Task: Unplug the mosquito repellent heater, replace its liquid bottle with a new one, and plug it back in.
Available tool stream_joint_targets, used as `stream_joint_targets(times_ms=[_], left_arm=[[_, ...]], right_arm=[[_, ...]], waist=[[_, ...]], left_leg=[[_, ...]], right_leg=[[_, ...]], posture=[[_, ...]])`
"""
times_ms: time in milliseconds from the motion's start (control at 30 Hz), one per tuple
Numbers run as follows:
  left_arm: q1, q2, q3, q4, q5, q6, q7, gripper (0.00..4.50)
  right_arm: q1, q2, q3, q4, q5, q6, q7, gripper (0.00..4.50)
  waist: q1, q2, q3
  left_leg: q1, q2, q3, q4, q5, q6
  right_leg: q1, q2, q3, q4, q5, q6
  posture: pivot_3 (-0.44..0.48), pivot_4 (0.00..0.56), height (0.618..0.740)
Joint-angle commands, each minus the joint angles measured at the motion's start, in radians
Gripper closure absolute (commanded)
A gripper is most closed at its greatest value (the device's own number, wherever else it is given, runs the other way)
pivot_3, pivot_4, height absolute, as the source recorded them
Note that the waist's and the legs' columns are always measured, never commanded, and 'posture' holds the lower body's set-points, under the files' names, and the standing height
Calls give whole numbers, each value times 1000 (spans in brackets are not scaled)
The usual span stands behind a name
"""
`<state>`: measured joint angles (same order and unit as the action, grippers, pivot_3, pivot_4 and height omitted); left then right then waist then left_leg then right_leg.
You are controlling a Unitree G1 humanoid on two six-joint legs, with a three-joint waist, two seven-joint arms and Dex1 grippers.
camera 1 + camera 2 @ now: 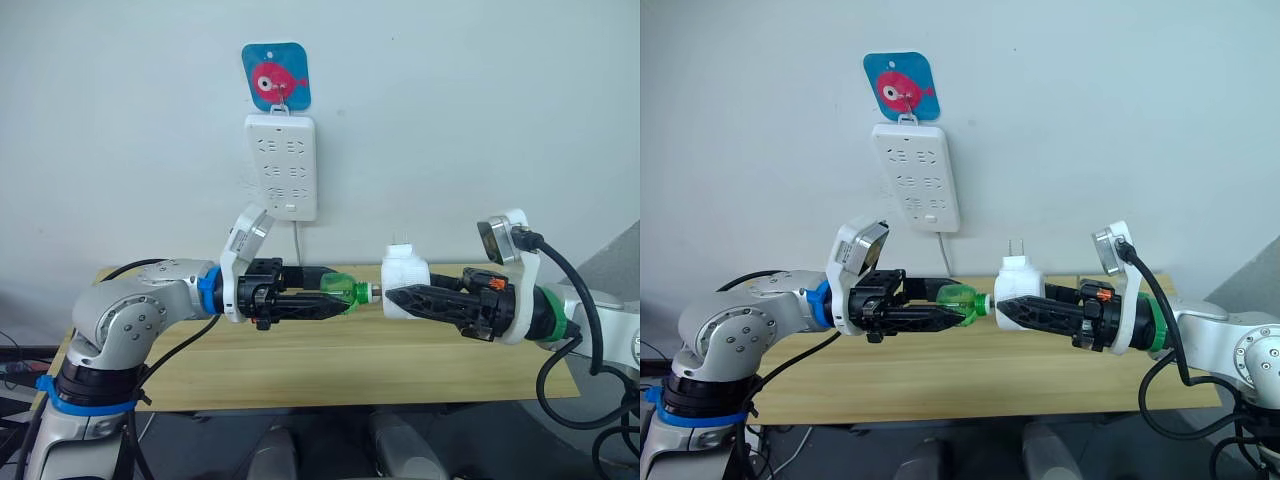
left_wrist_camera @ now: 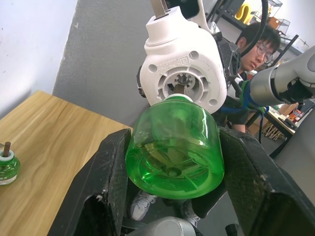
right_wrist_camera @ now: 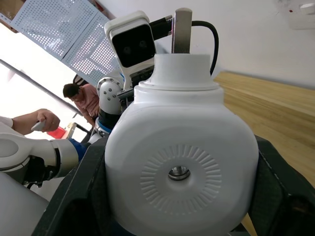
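Here the small white rounded plastic mosquito repellent heater point(image 1: 404, 282) is unplugged and held in mid-air above the pale wooden table point(image 1: 350, 370), pinched between the black fingers of the right gripper point(image 1: 392, 296), its metal prongs pointing up. The left gripper point(image 1: 352, 299) has its jaws clamped on a translucent green liquid bottle point(image 2: 174, 147), whose wick tip meets the round socket in the heater's underside. Whether this bottle is going in or coming out cannot be told; a second small green bottle with a brown wick point(image 2: 7, 167) stands on the table well apart, so the swap looks unfinished. The main risk is misalignment: if the bottle's axis tilts against the socket, the thread could bind or the wick could bend, and a twist against a smooth domed shell could make the heater slip in the right fingers. A loose grip on the slick bottle could drop it onto the table or past its front edge. Room is generous: both grippers hang clear of the table top, and the tall white multi-socket power strip point(image 1: 282, 165) hangs on the wall above and behind them, with free space between for the later lift.
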<state>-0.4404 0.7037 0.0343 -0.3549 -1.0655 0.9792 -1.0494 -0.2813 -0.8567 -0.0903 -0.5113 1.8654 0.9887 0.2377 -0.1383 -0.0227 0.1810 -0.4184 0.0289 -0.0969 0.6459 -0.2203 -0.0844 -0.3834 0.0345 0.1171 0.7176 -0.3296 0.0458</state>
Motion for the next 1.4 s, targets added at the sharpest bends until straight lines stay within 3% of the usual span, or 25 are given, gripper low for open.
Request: stream_joint_targets(times_ms=[33, 200, 1400], left_arm=[[-20, 32, 34, -7, -32, 8, -43, 2124], [-24, 67, 27, 0, -27, 19, -74, 2125], [-54, 7, -13, 0, 3, 10, -30, 2125]], right_arm=[[12, -19, -7, -31, -2, -1, 24, 1499], [18, -24, -9, -28, -15, -3, 34, 1499], [-2, -7, 23, -35, -3, -22, 27, 1499]], waist=[[0, 0, 0], [0, 0, -1], [0, 0, -2]], left_leg=[[0, 0, 0, 0, 0, 0], [0, 0, 0, 0, 0, 0], [0, 0, 0, 0, 0, 0]], right_leg=[[0, 0, 0, 0, 0, 0], [0, 0, 0, 0, 0, 0], [0, 0, 0, 0, 0, 0]], posture=[[-122, 84, 711], [-122, 84, 711], [-118, 89, 711]])
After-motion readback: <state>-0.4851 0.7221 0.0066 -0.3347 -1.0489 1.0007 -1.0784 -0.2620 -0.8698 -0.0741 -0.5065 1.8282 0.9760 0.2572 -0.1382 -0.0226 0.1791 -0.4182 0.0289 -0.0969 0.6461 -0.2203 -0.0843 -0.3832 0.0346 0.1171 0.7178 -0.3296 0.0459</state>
